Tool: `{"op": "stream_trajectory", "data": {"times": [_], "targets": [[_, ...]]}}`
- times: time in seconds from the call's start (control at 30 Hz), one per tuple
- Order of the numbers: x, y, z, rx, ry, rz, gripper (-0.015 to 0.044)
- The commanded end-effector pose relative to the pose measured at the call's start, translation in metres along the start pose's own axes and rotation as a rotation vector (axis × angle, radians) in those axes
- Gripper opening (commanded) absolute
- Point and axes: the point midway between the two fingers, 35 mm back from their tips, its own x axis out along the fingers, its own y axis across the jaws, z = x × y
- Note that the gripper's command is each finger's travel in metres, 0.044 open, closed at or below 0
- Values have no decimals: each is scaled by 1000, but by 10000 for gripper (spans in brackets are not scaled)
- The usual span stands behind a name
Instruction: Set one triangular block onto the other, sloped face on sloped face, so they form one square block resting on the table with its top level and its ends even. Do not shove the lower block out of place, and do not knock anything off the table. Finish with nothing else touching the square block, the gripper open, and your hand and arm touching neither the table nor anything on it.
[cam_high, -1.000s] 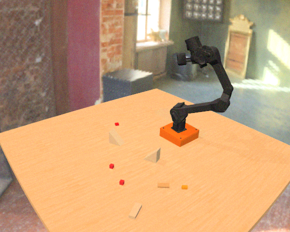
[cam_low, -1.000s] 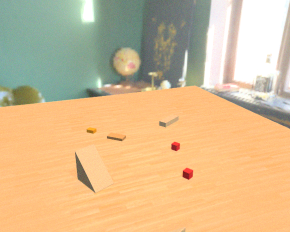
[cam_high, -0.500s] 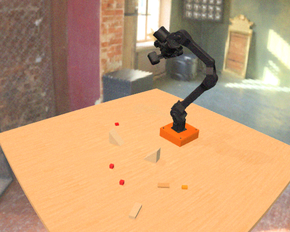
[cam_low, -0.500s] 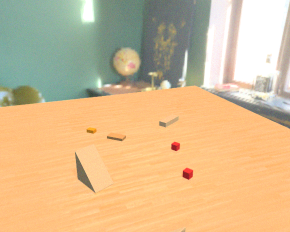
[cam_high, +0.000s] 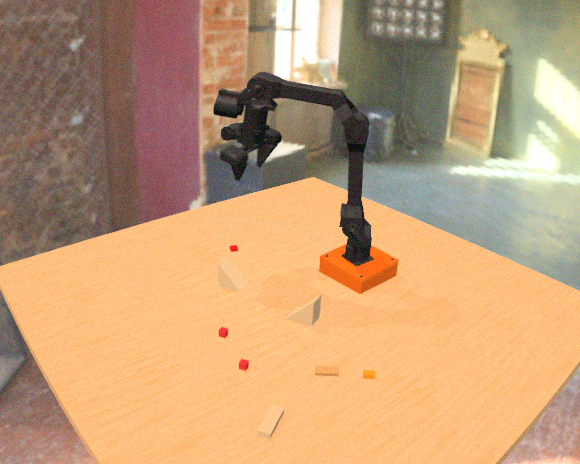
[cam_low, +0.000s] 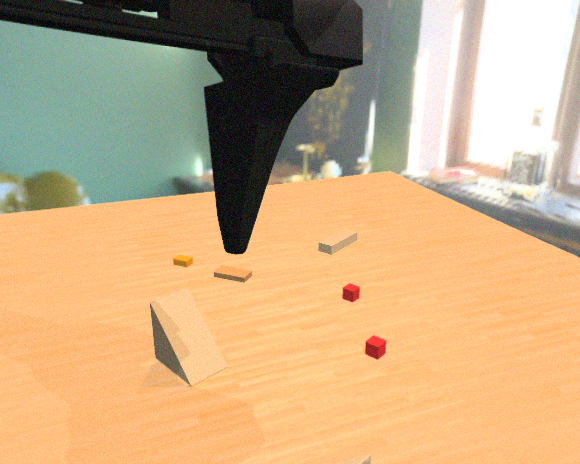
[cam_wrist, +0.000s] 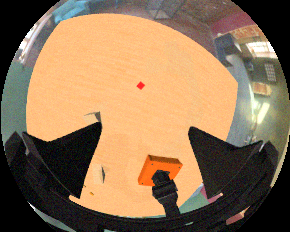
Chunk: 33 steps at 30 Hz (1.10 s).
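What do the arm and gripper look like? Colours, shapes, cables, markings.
The arm is black all over, with slim straight links and chunky angular joints. The gripper is black too: two wide, wedge-shaped fingers narrowing to blunt tips. The base is a squat orange block with small dark dots near its corners. I see no cables or lettering.

walls: purple panel (cam_high: 167, 110) beside exposed brick (cam_high: 224, 45), green beyond | window (cam_low: 522, 85): bright | floor (cam_high: 430, 200): grey-blue, sunlit streaks | furniture: upright wood-panelled piece (cam_high: 475, 107) against green wall
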Motion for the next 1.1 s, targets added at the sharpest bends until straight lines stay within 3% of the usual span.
{"op": "stream_trajectory", "data": {"times": [0.0, 0.3, 1.07], "targets": [[42, 57, 0, -60, 191, 78, 440], [128, 150, -27, -83, 587, 182, 440], [153, 158, -40, -105, 616, 175, 440]]}}
